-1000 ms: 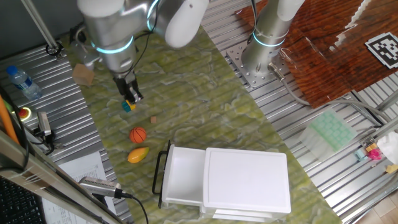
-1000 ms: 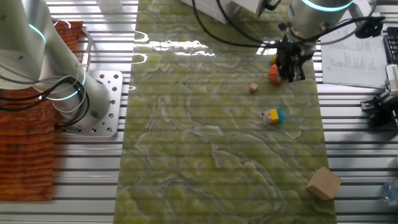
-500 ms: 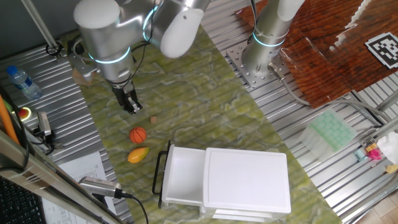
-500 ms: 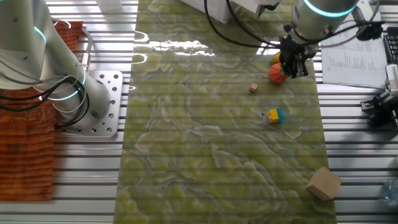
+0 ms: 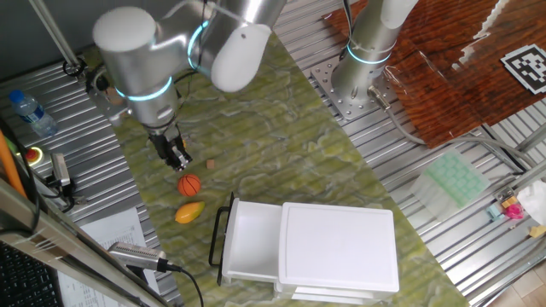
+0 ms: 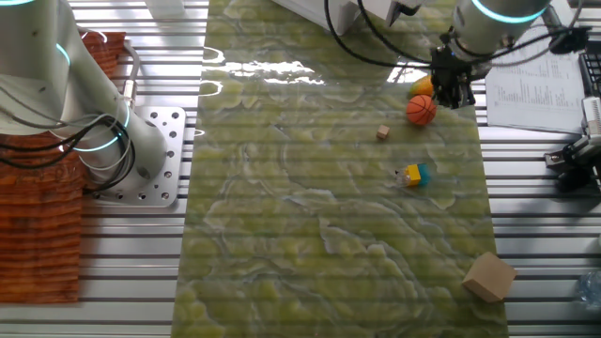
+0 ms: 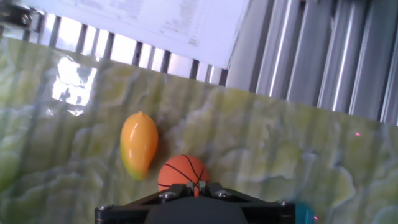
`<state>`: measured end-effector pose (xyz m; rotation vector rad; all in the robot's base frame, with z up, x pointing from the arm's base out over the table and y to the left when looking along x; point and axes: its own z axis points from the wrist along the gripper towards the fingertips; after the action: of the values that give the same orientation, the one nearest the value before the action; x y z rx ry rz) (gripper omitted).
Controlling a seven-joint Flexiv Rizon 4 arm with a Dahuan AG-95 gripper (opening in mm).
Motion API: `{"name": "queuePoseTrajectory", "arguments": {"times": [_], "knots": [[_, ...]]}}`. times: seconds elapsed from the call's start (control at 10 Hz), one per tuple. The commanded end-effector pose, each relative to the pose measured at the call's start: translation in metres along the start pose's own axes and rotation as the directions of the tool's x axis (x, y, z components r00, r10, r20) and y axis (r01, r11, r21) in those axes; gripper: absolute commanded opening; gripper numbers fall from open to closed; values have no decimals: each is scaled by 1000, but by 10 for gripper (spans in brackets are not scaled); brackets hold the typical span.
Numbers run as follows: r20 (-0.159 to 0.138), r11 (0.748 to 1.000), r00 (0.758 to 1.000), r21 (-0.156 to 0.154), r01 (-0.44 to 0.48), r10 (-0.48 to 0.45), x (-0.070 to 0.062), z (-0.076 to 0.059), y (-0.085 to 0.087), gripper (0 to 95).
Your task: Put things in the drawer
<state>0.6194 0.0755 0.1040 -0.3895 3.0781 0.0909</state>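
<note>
The orange basketball-like ball lies on the green mat beside the yellow-orange mango. My gripper hangs just above and beside the ball, its jaws shut with nothing in them. The tiny brown cube sits a little to one side. The yellow-and-teal block lies behind the gripper; the arm hides it in one fixed view. The white drawer stands pulled out of its cabinet, its inside bare, black handle facing the toys.
A cardboard box sits at the mat's corner. A water bottle lies on the slatted table. Printed paper lies past the mat edge near the mango. A second arm's base and a pale green tray stand further off.
The gripper has travelled from over the yellow-and-teal block toward the ball and mango. The toys have stayed where they were.
</note>
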Motion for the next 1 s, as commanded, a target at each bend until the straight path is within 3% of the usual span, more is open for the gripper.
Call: {"name": "queuePoseTrajectory", "arguments": {"times": [0.1, 0.2, 0.4, 0.5, 1.0], "knots": [[-8, 998, 1000, 51, 30, -30, -2, 11, -3, 570], [-5, 998, 999, 50, 36, -36, -2, 13, -4, 760], [2, 998, 999, 41, 38, -39, -3, 17, -3, 760], [17, 999, 999, 17, 41, -42, -5, 20, -2, 950], [26, 999, 998, 17, 52, -52, -5, 36, 6, 950]]}}
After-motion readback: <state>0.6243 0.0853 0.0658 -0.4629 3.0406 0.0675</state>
